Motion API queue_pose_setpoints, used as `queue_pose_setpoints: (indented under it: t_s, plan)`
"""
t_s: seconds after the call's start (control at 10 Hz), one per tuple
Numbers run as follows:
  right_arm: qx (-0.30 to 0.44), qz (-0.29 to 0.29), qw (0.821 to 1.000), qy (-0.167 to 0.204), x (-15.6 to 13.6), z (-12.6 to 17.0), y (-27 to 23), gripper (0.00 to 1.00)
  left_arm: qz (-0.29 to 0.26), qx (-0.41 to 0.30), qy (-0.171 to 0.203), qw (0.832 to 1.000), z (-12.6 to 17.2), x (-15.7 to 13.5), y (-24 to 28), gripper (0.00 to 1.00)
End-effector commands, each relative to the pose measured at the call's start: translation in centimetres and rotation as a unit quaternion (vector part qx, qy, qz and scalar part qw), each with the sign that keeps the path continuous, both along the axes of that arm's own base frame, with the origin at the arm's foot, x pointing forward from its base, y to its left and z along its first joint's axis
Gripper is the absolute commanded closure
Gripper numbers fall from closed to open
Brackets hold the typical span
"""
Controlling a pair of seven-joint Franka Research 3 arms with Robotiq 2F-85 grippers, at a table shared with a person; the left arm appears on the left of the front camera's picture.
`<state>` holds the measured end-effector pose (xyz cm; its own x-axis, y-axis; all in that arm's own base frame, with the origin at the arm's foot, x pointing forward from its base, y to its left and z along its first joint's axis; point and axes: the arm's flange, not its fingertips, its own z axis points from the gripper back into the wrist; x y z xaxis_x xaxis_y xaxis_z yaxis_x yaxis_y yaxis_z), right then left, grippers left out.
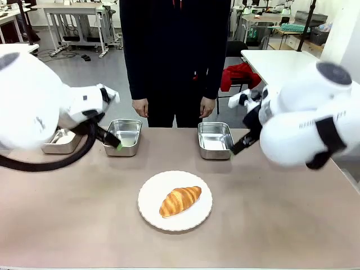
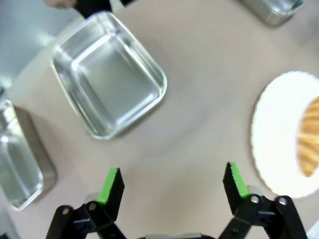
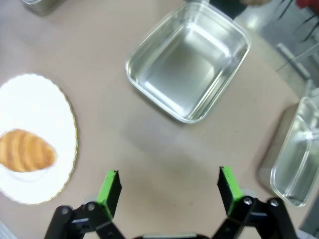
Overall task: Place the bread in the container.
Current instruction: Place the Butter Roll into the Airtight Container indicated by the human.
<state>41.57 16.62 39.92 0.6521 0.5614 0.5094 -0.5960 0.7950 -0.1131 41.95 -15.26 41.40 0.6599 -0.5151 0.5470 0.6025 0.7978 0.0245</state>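
Left gripper hung open and empty, a pan just ahead of it; the bread lay on a plate off to its side, well apart. Right gripper gaped likewise. Pinching too hard could crush the flaky bread, or tip the plate.

Surveyed beige table. Located round white scallop-edged plate near centre. Found four shallow steel pans along far edge, read from plate: first pan at 10 o'clock, second pan at 11 o'clock, third pan at 1 o'clock, fourth pan at 2 o'clock.
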Motion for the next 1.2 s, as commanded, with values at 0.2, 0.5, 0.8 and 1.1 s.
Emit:
queue_pose_setpoints:
  t_s: [0.2,0.5,0.8,1.1]
  plan:
    - [0.085,0.055,0.995,-0.01,3.9,10.9,-10.2,0.0,-0.07,-0.024,0.042,0.996,10.0,6.8,10.6,0.0]
    - [0.137,0.084,0.984,-0.072,0.2,12.4,-19.8,0.0,-0.195,-0.074,0.015,0.978,11.3,7.5,21.9,0.0]
    - [0.124,0.068,0.987,-0.075,0.1,13.8,-20.8,0.0,-0.177,-0.059,-0.003,0.982,12.0,5.8,22.8,0.0]
    - [0.124,0.068,0.987,-0.075,0.1,13.8,-20.8,0.0,-0.177,-0.059,-0.003,0.982,12.0,5.8,22.8,0.0]
